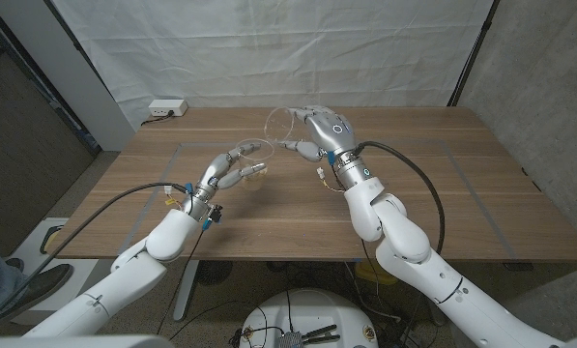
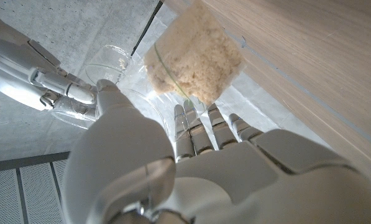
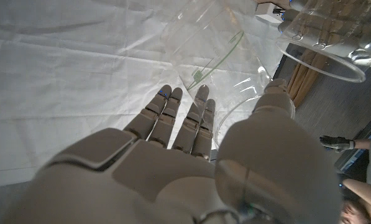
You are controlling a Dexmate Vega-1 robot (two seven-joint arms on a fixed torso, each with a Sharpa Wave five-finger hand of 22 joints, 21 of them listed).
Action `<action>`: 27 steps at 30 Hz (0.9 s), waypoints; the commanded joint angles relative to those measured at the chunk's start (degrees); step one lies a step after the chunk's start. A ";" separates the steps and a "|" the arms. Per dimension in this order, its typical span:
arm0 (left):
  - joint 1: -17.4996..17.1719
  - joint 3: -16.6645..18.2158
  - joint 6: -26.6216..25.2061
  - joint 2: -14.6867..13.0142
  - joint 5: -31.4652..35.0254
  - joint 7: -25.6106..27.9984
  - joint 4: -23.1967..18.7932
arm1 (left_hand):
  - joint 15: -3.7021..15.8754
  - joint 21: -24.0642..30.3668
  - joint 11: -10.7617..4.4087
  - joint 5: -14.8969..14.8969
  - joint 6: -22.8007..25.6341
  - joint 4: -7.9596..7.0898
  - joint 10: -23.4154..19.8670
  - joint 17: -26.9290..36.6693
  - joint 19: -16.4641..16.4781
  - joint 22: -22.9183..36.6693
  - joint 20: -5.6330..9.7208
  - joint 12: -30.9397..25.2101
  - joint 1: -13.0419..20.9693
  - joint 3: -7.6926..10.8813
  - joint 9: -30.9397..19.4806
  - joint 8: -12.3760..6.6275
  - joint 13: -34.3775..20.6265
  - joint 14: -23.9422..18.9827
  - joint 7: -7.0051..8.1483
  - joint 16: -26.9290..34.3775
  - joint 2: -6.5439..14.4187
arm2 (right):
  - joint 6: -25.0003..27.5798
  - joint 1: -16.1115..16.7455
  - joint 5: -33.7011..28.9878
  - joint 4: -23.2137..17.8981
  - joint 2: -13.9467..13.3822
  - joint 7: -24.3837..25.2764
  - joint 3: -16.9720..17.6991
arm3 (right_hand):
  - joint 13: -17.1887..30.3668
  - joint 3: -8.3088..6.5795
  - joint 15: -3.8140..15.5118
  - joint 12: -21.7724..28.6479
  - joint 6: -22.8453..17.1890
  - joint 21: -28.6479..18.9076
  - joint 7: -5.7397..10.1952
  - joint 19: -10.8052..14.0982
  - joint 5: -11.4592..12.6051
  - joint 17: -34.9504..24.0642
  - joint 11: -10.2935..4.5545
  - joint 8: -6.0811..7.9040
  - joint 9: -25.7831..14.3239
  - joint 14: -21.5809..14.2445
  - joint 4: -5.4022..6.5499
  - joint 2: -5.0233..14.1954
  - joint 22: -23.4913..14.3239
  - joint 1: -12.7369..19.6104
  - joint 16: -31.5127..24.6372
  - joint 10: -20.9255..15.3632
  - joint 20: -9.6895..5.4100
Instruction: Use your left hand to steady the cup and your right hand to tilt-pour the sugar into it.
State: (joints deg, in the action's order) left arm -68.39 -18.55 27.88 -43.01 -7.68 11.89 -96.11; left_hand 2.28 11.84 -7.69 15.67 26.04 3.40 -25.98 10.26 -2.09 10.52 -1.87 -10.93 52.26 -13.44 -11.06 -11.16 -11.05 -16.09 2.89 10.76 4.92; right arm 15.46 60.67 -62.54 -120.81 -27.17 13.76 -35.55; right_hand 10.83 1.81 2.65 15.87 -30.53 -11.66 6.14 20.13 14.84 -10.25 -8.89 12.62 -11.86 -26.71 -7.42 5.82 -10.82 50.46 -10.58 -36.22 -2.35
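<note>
Left hand (image 1: 232,170) holds the clear plastic cup with brown granular sugar in its base (image 2: 194,59), fingers (image 2: 201,127) wrapped round its wall. Right hand (image 1: 322,130) grips a second clear plastic cup (image 1: 280,123), raised and tipped on its side, thumb and fingers (image 3: 182,118) closed on it.

Key relation: the tipped cup's long axis points mouth-first from the right fingers toward the left hand, its rim just beside and above the steadied cup. It looks empty; pour judged nearly done.

Left hand (image 2: 191,168) holds a clear cup (image 2: 173,93) with sugar (image 2: 194,59) inside.
The right hand (image 2: 30,68) holds a second clear cup (image 2: 107,65), tilted, its rim near the first.
</note>
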 commanded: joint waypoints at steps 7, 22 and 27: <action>1.47 0.08 3.41 1.21 -0.56 -0.46 3.27 | 1.14 -0.37 0.20 0.07 -3.73 0.10 3.45 0.18 -1.13 0.25 -1.23 0.44 0.50 -0.97 -0.19 0.64 -0.30 2.82 0.00 -0.60 -0.61 | 2.58 5.20 18.06 2.84 3.31 9.63 0.72 | 0.30 0.08 4.94 -0.40 -3.73 -0.09 3.00 -0.26 0.03 -0.17 0.68 -0.07 -0.10 -0.33 0.20 0.50 -0.07 -0.02 -0.12 -0.04 -1.66; 3.19 -0.85 5.58 2.79 -2.21 -2.15 6.88 | 1.32 -0.79 -0.17 0.33 -6.76 0.05 6.32 0.21 -3.13 0.24 -2.13 0.48 0.21 -1.91 -0.20 0.77 -0.32 5.47 0.71 -0.71 -1.63 | 0.45 6.03 28.06 8.75 4.69 18.86 0.48 | 0.31 -0.04 4.62 -0.54 -3.58 0.08 2.86 -0.82 -0.07 -0.17 0.73 -0.19 -0.10 0.05 0.16 0.60 -0.08 0.18 0.02 0.08 -1.61; 4.02 -1.40 5.58 3.49 -2.66 -2.91 8.35 | 1.22 -0.84 -0.56 0.45 -7.74 -0.01 7.19 0.22 -3.69 0.24 -2.26 0.49 0.06 -2.22 -0.21 0.78 -0.33 6.21 0.69 -0.67 -1.94 | -2.50 6.15 31.64 12.03 5.34 22.61 0.67 | 0.31 -0.07 4.53 -0.62 -3.45 0.12 2.86 -0.99 -0.10 -0.17 0.71 -0.27 -0.10 0.20 0.14 0.62 -0.09 0.25 0.06 0.21 -1.57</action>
State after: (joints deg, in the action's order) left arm -65.75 -19.07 32.66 -40.73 -9.19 10.43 -90.40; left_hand 2.22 11.00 -8.14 15.68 18.79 3.48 -19.39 10.25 -5.20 10.51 -4.12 -10.57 52.08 -15.10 -11.06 -10.37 -11.05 -10.39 3.55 10.36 3.38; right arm 16.59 66.28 -38.19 -113.88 -22.91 29.81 -34.95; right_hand 11.11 1.82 2.65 15.44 -31.16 -11.66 6.18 19.28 14.80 -10.24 -8.48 12.31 -11.87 -26.71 -7.43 5.86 -10.82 50.38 -10.58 -35.81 -2.37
